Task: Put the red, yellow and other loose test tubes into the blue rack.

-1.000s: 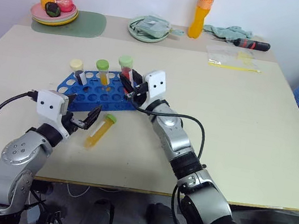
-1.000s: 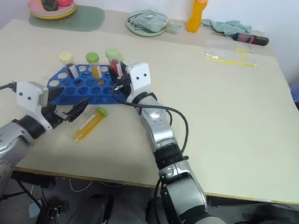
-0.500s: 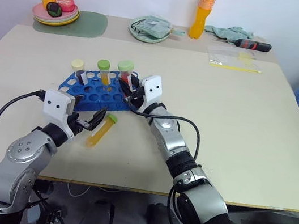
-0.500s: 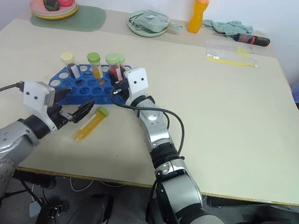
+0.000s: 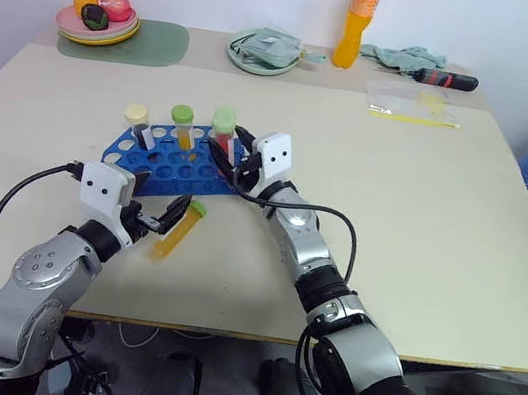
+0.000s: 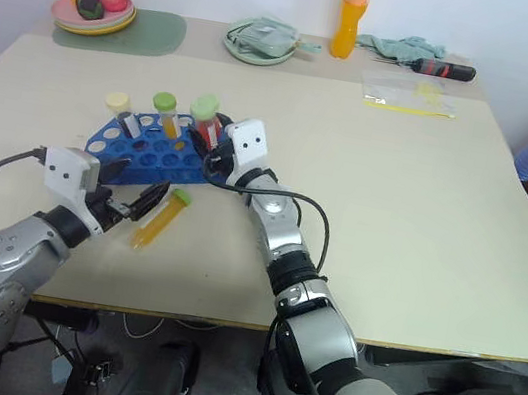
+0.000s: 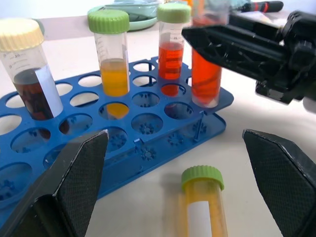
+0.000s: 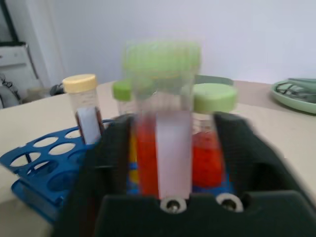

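- The blue plastic rack [image 5: 173, 164] has many empty holes across its near and left rows; upright tubes stand along its far edge and at its near right corner.
- The right gripper [image 5: 234, 155] crowds the rack's right corner, its jaws apart on either side of a green-capped red tube [image 7: 206, 64].
- A yellow tube with a green cap [image 5: 179, 229] lies on the beige surface [image 5: 423, 214] just before the rack, beside the left gripper's [image 5: 167, 219] spread jaws.
- The surface to the right of the arms is bare.

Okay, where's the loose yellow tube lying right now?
The yellow tube lies flat on the table, just in front of the blue rack, beside the open left gripper.
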You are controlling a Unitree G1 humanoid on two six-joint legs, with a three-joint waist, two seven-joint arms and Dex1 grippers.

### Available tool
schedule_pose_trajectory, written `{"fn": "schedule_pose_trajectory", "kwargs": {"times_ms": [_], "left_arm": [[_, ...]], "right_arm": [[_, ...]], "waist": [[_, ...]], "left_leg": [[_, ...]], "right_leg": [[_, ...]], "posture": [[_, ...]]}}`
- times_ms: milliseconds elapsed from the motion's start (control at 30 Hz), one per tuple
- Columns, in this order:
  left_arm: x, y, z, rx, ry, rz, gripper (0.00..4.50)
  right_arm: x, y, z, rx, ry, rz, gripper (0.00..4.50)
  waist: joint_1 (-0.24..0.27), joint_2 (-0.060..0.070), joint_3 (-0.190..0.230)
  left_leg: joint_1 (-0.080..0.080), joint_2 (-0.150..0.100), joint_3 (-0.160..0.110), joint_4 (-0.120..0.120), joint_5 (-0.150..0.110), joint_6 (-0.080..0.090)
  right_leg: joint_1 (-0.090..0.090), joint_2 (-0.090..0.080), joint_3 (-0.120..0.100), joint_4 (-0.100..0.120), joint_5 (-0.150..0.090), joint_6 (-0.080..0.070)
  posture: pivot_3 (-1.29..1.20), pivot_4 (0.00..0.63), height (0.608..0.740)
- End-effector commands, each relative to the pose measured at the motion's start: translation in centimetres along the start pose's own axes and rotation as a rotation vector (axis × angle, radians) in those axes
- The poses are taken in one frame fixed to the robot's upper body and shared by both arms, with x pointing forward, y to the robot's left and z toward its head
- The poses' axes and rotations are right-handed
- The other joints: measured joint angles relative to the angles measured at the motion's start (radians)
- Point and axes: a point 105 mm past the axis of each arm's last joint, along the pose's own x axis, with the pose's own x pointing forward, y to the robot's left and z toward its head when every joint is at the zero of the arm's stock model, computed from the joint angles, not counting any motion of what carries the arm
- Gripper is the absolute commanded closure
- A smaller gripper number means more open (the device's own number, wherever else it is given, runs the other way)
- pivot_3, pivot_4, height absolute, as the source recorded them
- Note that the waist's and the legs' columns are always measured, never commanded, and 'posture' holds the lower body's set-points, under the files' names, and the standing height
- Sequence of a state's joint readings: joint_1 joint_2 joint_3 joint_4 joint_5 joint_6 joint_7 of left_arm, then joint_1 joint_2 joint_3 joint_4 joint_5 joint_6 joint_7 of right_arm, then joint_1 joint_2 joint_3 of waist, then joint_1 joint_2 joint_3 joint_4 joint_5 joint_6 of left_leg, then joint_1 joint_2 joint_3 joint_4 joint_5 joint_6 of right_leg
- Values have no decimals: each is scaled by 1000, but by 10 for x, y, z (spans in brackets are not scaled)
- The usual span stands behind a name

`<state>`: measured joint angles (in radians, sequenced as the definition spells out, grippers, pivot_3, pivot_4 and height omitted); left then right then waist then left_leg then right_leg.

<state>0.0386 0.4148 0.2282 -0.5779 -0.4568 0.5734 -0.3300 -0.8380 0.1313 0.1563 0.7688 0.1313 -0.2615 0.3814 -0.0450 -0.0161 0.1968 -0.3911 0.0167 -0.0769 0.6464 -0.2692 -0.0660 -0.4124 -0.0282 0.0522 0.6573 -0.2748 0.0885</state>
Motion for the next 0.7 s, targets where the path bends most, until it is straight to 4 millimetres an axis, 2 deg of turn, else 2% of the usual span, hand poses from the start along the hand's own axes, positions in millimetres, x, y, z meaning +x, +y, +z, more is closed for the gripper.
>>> {"fn": "schedule_pose_trajectory", "kwargs": {"times_ms": [33, 167, 300, 400, 467, 533, 600, 700], "left_arm": [[-3, 4, 5, 19, -23, 13, 0], [-3, 4, -2, 27, 18, 19, 0], [-1, 3, -8, 46, 94, 19, 0], [1, 0, -4, 83, 180, 15, 0], [7, 1, 2, 140, 314, 33, 0], [12, -3, 4, 111, 483, 11, 0], [13, -7, -1, 125, 621, -39, 0], [21, -13, -1, 183, 697, -99, 0]], "right_arm": [[4, 13, 20, 29, -99, 16, 35], [3, 17, 35, 3, -145, 54, 35], [-6, 10, 50, -36, -175, 61, 35], [-24, 0, 59, -102, -174, 83, 35], [-46, -9, 64, -165, -141, 138, 35], [-63, -15, 68, -207, -102, 191, 35], [-73, -16, 71, -236, -68, 234, 35], [-86, -15, 77, -260, -23, 311, 35]], "waist": [[-1, 0, 0], [0, 0, 0], [0, 0, 0], [3, 0, 0], [8, 0, 1], [26, 0, 1], [18, -1, 1], [-11, 0, 1]], "left_leg": [[0, 0, 0, 0, 0, 0], [0, 0, 0, 0, 0, 0], [0, 0, 0, 0, 0, 0], [0, 0, -1, 0, 0, 0], [0, 0, 0, 0, 0, 0], [-2, -1, -6, 1, 0, 0], [-1, -2, -5, 2, 0, 0], [2, -1, -3, 0, 0, 0]], "right_leg": [[0, 0, 0, 0, 0, 0], [0, 0, 0, 0, 0, 0], [0, 0, 0, 0, 0, 0], [0, 0, 0, 0, 0, 0], [0, 0, 0, 0, 0, 0], [1, 0, -4, 1, 0, 0], [2, 0, -4, 1, 0, 0], [3, 0, -1, 1, -1, 1]], "posture": [[0, 150, 740], [0, 150, 740], [0, 150, 740], [0, 150, 740], [0, 150, 740], [0, 150, 740], [0, 150, 740], [0, 150, 740]]}}
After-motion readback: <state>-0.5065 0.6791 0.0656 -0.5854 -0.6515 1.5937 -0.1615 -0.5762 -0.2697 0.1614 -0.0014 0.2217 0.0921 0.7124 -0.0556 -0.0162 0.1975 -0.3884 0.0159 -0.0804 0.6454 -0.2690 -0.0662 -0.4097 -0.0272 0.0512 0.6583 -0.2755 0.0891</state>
